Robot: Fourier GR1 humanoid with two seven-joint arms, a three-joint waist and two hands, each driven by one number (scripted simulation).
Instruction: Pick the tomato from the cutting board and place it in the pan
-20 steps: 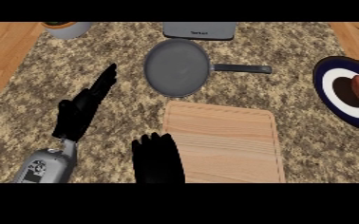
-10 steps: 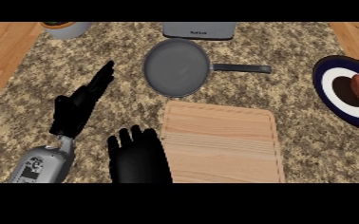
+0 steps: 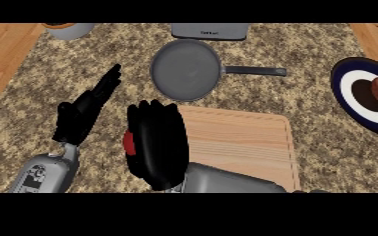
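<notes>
The dark grey pan [image 3: 186, 70] lies on the counter, its black handle pointing right, with nothing in it. Just below it sits the wooden cutting board [image 3: 244, 140]. My right hand [image 3: 156, 145] hangs back-up over the board's left edge, fingers curled round the tomato [image 3: 129, 143]. Only a red sliver of the tomato shows at the hand's left side. To the left of the board, my left hand [image 3: 83, 115] rests open with straight fingers pointing up and right.
A blue-and-white plate [image 3: 347, 97] with a brown item lies at the right edge. A grey box [image 3: 210, 30] stands behind the pan, and a grey bowl [image 3: 71, 29] is at the back left. Wooden strips border the counter at both sides.
My right hand has come further up into view and nearer the pan, and the tomato's red edge now shows under it. The left hand has stayed still.
</notes>
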